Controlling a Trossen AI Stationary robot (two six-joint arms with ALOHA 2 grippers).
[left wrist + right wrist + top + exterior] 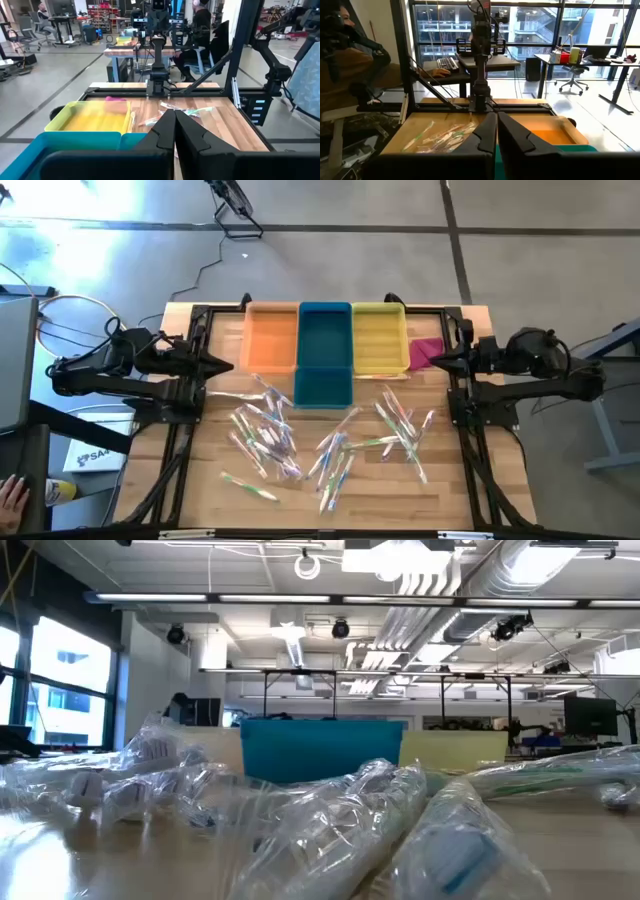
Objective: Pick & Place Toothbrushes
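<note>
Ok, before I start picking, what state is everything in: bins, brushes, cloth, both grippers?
orange bin: empty
blue bin: empty
yellow bin: empty
toothbrushes: wrapped, scattered loose on the table, none binned
pink cloth: crumpled beside the yellow bin
left gripper: shut, holding nothing
right gripper: shut, holding nothing

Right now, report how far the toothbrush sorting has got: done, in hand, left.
Done: nothing visible. The orange bin, blue bin and yellow bin look empty from above.

In hand: nothing. The left gripper and right gripper are shut, parked at the table's sides, holding nothing.

Left: everything. The toothbrushes lie scattered, wrapped, on the wooden table in front of the bins.
</note>
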